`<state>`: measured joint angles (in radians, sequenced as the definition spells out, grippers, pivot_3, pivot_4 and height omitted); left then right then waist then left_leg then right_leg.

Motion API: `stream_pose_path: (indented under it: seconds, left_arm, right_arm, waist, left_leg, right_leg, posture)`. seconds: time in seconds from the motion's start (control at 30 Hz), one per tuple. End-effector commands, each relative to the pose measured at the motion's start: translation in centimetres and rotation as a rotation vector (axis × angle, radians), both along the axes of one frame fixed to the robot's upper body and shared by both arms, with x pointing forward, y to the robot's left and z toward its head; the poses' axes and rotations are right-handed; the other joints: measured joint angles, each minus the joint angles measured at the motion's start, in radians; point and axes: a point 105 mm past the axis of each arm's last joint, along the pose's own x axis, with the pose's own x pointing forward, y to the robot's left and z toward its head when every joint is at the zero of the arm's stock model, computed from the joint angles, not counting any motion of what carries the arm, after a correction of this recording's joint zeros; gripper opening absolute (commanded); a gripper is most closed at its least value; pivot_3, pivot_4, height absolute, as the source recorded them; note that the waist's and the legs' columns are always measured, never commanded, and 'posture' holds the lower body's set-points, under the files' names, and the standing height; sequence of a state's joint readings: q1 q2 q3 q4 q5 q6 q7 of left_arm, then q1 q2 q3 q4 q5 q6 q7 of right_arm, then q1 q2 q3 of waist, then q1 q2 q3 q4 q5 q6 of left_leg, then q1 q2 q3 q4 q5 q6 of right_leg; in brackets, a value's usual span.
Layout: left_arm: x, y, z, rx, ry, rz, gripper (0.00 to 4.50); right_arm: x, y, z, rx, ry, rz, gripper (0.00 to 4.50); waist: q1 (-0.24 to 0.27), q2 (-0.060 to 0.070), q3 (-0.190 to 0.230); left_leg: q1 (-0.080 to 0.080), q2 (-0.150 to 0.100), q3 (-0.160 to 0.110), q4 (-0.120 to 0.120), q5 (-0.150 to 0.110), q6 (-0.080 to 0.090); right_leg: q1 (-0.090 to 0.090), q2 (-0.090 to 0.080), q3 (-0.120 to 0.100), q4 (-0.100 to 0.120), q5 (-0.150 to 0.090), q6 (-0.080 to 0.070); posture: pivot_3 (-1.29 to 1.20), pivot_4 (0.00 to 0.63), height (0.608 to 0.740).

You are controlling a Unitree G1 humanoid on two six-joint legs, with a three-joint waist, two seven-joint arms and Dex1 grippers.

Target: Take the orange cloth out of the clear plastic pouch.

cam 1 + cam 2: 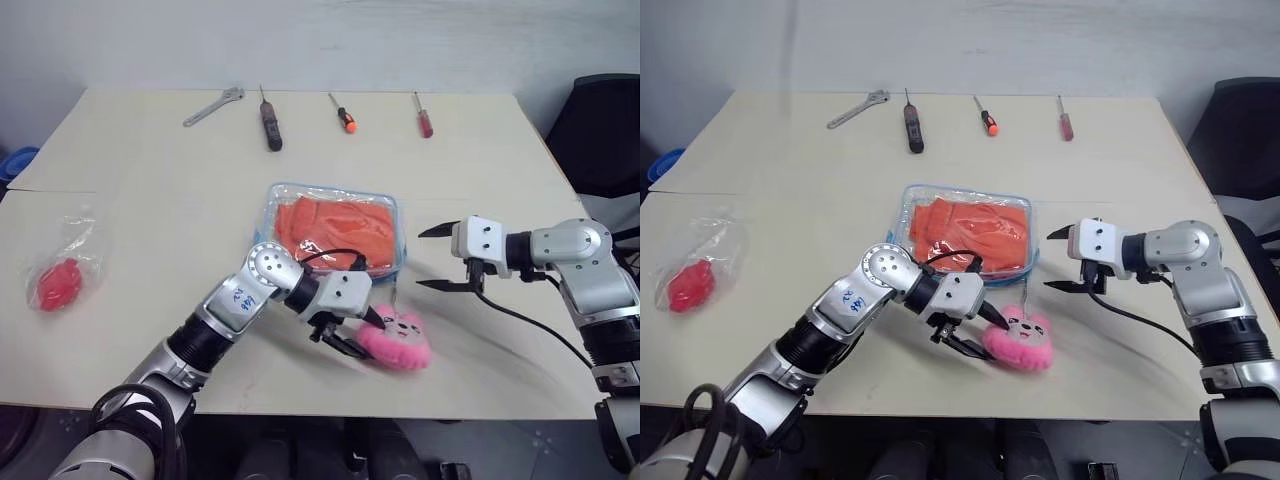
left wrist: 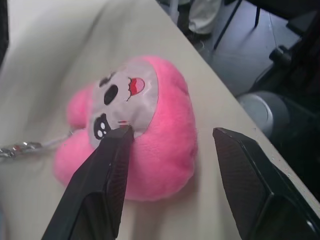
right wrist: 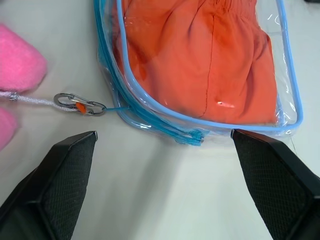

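Your wide-open right gripper (image 1: 432,257) hovers just beside the near right corner of the clear blue-trimmed plastic pouch (image 1: 283,199), which lies mid-table with the ribbed orange cloth (image 1: 335,229) inside. That arm is nearer; your left gripper (image 2: 170,150), jaws apart, straddles the pink plush charm (image 1: 398,340).

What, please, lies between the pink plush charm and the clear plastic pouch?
In the right wrist view, a white cord and a small metal clip link the pink plush charm to the clear plastic pouch's blue-trimmed corner, over bare table.

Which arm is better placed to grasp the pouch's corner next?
Right, probably: the open right gripper faces the clear blue-trimmed plastic pouch corner, while the left gripper straddles the pink plush charm.
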<state>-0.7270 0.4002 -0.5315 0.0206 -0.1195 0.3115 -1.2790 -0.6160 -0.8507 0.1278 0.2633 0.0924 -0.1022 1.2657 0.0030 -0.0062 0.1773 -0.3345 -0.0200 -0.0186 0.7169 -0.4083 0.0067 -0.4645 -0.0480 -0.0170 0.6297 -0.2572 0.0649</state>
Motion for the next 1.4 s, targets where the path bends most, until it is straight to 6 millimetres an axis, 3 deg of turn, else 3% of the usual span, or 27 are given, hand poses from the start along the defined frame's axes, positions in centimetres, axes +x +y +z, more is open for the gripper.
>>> stream_pose_path:
  seconds: [0.03,0.17,0.33,0.77,0.9,1.23,1.4]
  left_arm:
    - [0.1,-0.5,-0.3,-0.03,-0.024,0.009,2.56]
    - [0.2,-0.1,-0.2,-0.056,-0.021,0.028,1.56]
    - [-0.2,1.7,0.6,-0.074,-0.003,0.06,0.09]
    - [-0.5,2.9,1.2,-0.087,-0.018,0.168,0.03]
    - [-0.5,3.5,1.0,-0.076,-0.023,0.186,0.0]
    - [-0.1,3.4,0.8,-0.075,-0.043,0.201,0.0]
    - [0.2,3.5,0.7,-0.075,-0.052,0.206,0.0]
  right_arm:
    - [-0.4,-0.2,1.6,-0.003,-0.057,0.024,4.5]
    - [-0.4,0.0,1.8,-0.005,-0.055,0.047,4.5]
    - [-0.3,1.4,1.2,-0.017,-0.066,0.122,4.5]
    - [1.5,4.4,-1.3,-0.049,-0.148,0.205,4.5]
    - [1.9,3.9,-0.7,-0.057,-0.156,0.205,3.33]
    - [2.5,3.4,-0.5,-0.085,-0.167,0.214,3.33]
    - [1.2,3.2,0.4,-0.007,-0.053,0.241,3.33]
  waist:
    - [0.002,0.0,0.0]
    - [0.003,0.0,0.0]
    - [-0.003,0.0,0.0]
    - [-0.004,0.0,0.0]
    - [-0.005,0.0,0.0]
    - [-0.005,0.0,0.0]
    - [-0.004,0.0,0.0]
  left_leg:
    - [0.0,0.0,0.0,0.0,0.0,0.0]
    - [0.0,0.0,0.0,0.0,0.0,0.0]
    - [0.0,0.0,0.0,0.0,0.0,0.0]
    - [0.0,0.0,0.0,0.0,0.0,0.0]
    - [0.0,0.0,0.0,0.0,0.0,0.0]
    - [0.0,0.0,0.0,0.0,0.0,0.0]
    - [0.0,0.0,0.0,0.0,0.0,0.0]
  right_leg:
    - [0.0,0.0,0.0,0.0,0.0,0.0]
    - [0.0,0.0,0.0,0.0,0.0,0.0]
    - [0.0,0.0,0.0,0.0,0.0,0.0]
    - [0.0,0.0,0.0,-0.001,0.0,0.0]
    - [0.0,0.0,0.0,-0.001,0.0,0.0]
    - [0.0,0.0,0.0,-0.001,0.0,0.0]
    - [0.0,0.0,0.0,-0.001,0.0,0.0]
  posture:
    - [0.0,0.15,0.74]
    - [0.0,0.15,0.74]
    - [0.0,0.15,0.74]
    - [0.0,0.15,0.74]
    - [0.0,0.15,0.74]
    - [0.0,0.15,0.74]
    - [0.0,0.15,0.74]
